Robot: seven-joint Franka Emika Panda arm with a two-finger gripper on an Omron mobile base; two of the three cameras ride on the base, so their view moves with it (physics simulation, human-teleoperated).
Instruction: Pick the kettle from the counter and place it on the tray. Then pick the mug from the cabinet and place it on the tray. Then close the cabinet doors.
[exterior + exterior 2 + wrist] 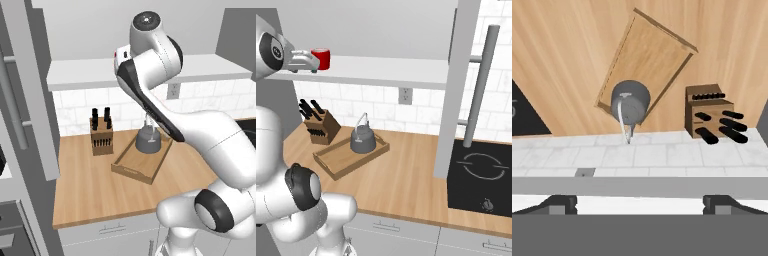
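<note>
Our gripper [304, 61] stands open at upper left beside the mug [321, 58]; the kettle [363, 138] sits in the tray [338, 161].

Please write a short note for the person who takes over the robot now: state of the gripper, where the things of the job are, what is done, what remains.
Gripper: open, holding nothing, raised at shelf level of the cabinet, right beside the mug.
Kettle: stands upright in the tray, at the end nearer the wall. Tray sits on the counter, next to the knife block.
Mug: on the cabinet shelf, not gripped.
Cabinet doors: open.
Done: kettle on tray.
Left: grasp the mug, put it on the tray beside the kettle, then close both doors.
</note>
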